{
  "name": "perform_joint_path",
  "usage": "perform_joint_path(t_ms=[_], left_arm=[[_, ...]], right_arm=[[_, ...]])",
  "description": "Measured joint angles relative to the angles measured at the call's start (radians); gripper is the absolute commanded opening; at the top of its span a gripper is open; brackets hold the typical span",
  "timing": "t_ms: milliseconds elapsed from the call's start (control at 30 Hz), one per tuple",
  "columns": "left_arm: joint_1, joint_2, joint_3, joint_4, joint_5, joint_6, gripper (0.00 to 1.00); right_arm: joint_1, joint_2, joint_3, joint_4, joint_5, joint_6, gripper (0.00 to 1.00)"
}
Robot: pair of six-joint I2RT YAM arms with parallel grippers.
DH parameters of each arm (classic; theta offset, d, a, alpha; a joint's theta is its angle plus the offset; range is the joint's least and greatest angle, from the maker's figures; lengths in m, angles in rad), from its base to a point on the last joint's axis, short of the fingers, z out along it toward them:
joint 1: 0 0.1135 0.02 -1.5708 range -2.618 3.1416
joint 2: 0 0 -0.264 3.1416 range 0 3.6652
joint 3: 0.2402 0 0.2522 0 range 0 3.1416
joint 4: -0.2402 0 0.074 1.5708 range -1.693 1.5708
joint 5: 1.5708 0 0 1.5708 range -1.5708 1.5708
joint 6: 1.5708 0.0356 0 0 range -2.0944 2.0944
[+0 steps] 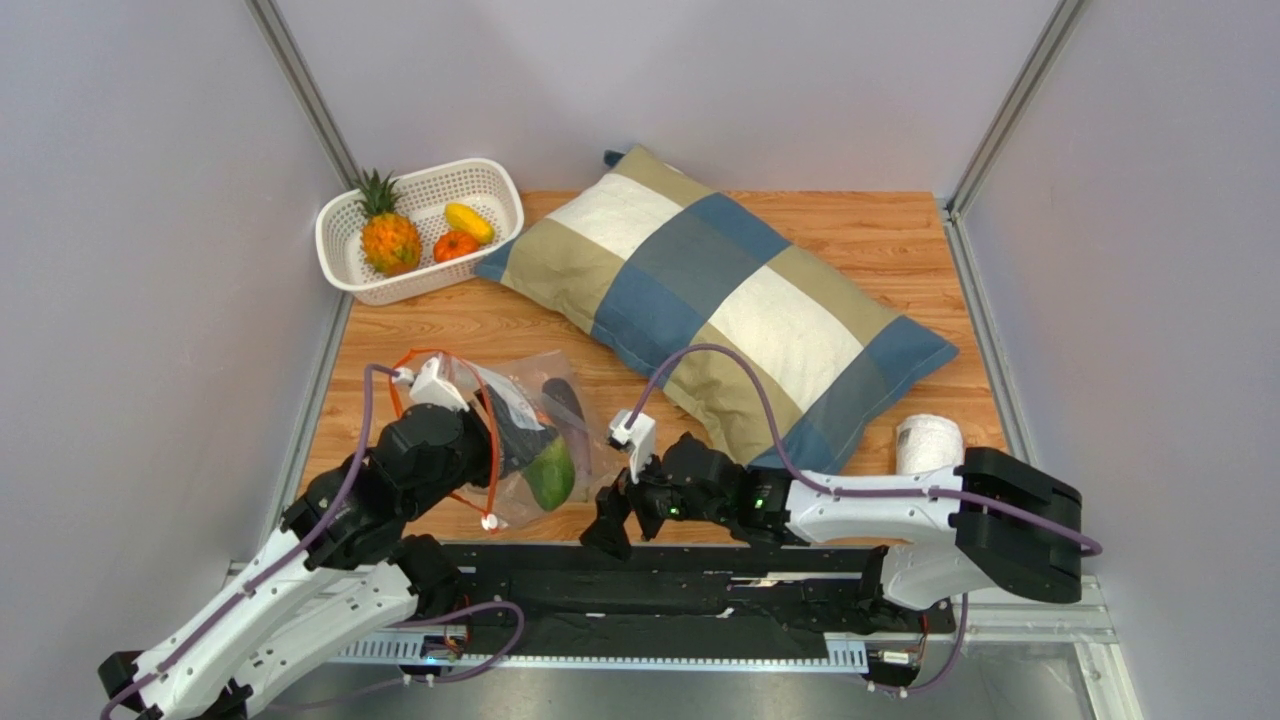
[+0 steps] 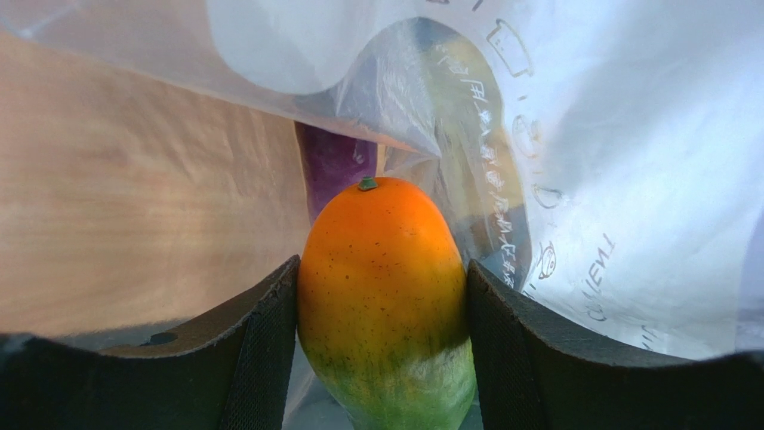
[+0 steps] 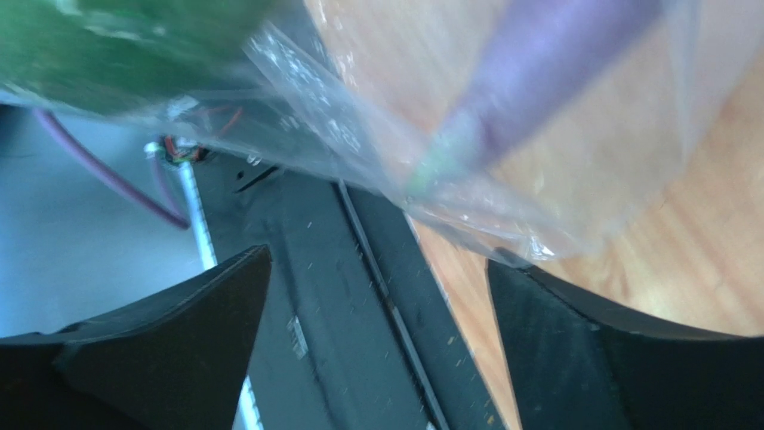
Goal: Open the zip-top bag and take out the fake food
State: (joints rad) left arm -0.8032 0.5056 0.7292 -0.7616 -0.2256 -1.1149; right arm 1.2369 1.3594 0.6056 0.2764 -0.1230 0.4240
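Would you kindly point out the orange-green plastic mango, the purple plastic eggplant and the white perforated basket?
Orange-green plastic mango (image 2: 386, 287): left wrist view, orange middle.
Purple plastic eggplant (image 3: 549, 63): right wrist view, purple body.
White perforated basket (image 1: 428, 275): top external view, near wall.

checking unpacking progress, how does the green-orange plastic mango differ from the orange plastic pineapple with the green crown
Place: the green-orange plastic mango is inside the clear zip-top bag; the orange plastic pineapple sits in the white perforated basket.
Grip: the left gripper is shut on the mango; no gripper is at the pineapple.
Look: the mango is smooth, orange fading to green; the pineapple has a spiky green crown.
Both are fake fruit.
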Motion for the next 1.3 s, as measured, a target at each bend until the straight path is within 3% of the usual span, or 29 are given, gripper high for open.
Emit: perform_joint_path(t_ms=[167, 333, 400, 433, 500, 533, 567, 633, 900, 1267, 1300], left_arm=[[0.0, 0.029, 0.051, -0.069, 0.017, -0.135, 0.0], [0.001, 0.078, 0.087, -0.096, 0.036, -0.212, 0.0], [0.001, 0.079, 0.087, -0.105, 0.041, -0.234, 0.0], [0.005, 0.074, 0.087, -0.111, 0.038, -0.244, 0.0], [0.009, 0.065, 0.087, -0.119, 0.029, -0.252, 0.0], [0.01, 0.06, 0.087, -0.123, 0.027, -0.257, 0.0], [0.01, 0.056, 0.087, -0.127, 0.028, -0.262, 0.0], [0.008, 0.053, 0.087, -0.127, 0.04, -0.277, 0.0], [0.007, 0.055, 0.087, -0.124, 0.042, -0.292, 0.0], [0.005, 0.066, 0.081, -0.117, 0.094, -0.241, 0.0], [0.005, 0.067, 0.073, -0.108, 0.103, -0.212, 0.0]], right_arm=[[0.129, 0.018, 0.064, -0.003, 0.259, -0.146, 0.99], [0.146, 0.049, 0.115, -0.003, 0.45, -0.207, 0.97], [0.146, 0.062, 0.128, -0.003, 0.53, -0.214, 0.9], [0.147, 0.068, 0.129, -0.002, 0.562, -0.22, 0.83], [0.15, 0.077, 0.129, 0.0, 0.6, -0.23, 0.52], [0.152, 0.083, 0.129, 0.008, 0.621, -0.237, 0.28], [0.152, 0.087, 0.128, 0.016, 0.629, -0.249, 0.16], [0.151, 0.095, 0.128, 0.043, 0.642, -0.258, 0.0], [0.153, 0.095, 0.053, 0.137, 0.687, -0.222, 0.0], [0.155, 0.084, -0.047, 0.21, 0.716, 0.004, 0.0], [0.155, 0.082, -0.051, 0.207, 0.715, 0.023, 0.14]])
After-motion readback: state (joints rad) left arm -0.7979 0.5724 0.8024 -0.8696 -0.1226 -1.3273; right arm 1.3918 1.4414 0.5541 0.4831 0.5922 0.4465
